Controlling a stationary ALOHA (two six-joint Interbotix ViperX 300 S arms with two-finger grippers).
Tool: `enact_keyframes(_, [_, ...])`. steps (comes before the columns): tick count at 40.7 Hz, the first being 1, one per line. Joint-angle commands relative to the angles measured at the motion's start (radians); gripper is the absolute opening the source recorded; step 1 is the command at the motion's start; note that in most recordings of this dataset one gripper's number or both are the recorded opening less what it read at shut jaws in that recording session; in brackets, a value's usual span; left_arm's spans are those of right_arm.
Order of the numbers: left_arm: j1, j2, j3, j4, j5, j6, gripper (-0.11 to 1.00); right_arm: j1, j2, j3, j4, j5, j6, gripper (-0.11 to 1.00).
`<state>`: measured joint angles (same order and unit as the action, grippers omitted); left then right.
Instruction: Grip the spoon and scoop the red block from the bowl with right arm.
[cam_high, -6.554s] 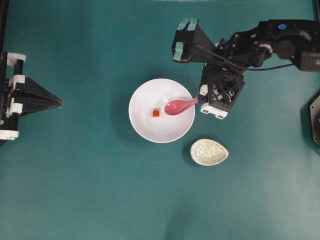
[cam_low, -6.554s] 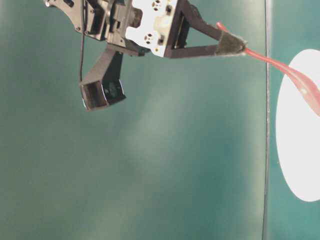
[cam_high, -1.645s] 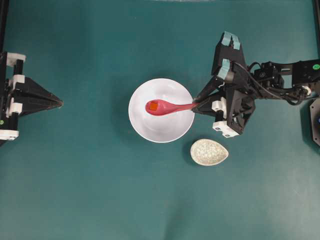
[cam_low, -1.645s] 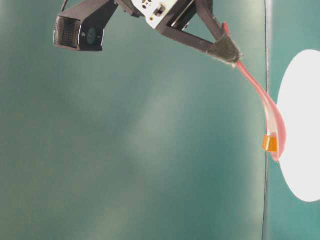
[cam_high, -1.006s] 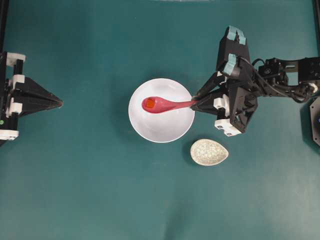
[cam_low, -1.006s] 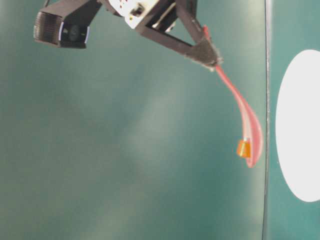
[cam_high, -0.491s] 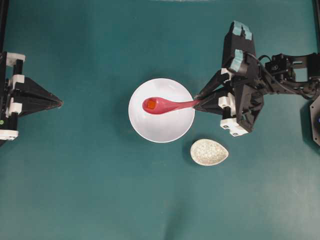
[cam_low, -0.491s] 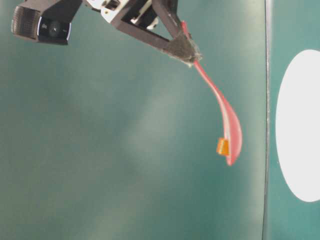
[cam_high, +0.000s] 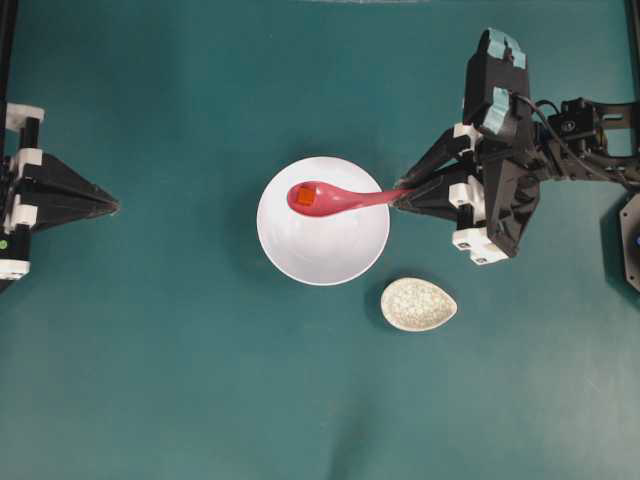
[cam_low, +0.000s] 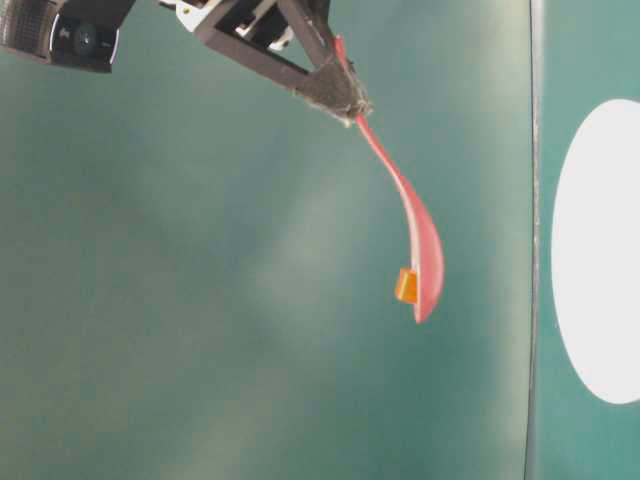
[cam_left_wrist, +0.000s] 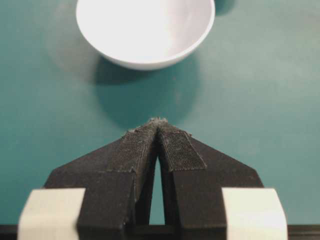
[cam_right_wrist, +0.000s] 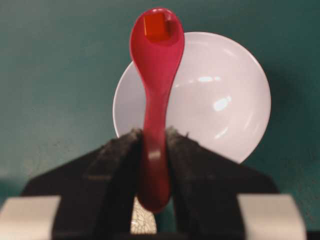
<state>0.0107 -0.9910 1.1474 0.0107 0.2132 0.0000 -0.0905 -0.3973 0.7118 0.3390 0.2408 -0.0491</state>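
1. My right gripper is clamped on the handle of the spoon; from my wrist view the two pads pinch the handle from either side, near its back end, so most of the spoon sticks out in front of me.

2. The spoon reaches out over the bowl. In the table-level view its scoop hangs clear of the bowl, well apart from the white surface.

3. The red block sits in the far end of the scoop, close to the tip. It is out of the bowl, riding only on the spoon's smooth glossy surface.

4. My left gripper rests at the far side of the counter, its fingers pressed together on nothing, well apart from the work.

5. A speckled dish lies on the counter just beside the bowl, on my side.

6. What could go wrong, as I judge it: the block is small and loose near the tip, so any tilt of my wrist downward or a sudden jerk could slide it off the lip. My hold is far back on a slick handle, so the spoon could also swivel between the pads and tip the block out.
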Motion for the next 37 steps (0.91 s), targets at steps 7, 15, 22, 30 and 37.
enact_keyframes(7, [0.002, 0.012, -0.028, 0.002, -0.008, 0.003, 0.00, -0.002, -0.017, -0.012, -0.002, -0.014, 0.002, 0.25])
enact_keyframes(15, [0.003, 0.015, -0.028, 0.002, -0.008, 0.006, 0.00, -0.002, -0.017, -0.012, 0.002, -0.012, 0.003, 0.25])
enact_keyframes(22, [0.003, 0.017, -0.028, 0.002, -0.011, 0.006, 0.00, 0.000, -0.017, -0.012, 0.002, -0.014, 0.003, 0.25])
enact_keyframes(30, [0.003, 0.017, -0.026, 0.002, -0.012, 0.005, 0.00, -0.002, -0.017, -0.012, 0.003, -0.014, 0.003, 0.25])
enact_keyframes(37, [0.002, 0.017, -0.026, 0.002, -0.015, -0.002, 0.00, -0.002, -0.017, -0.012, 0.003, -0.014, 0.003, 0.25])
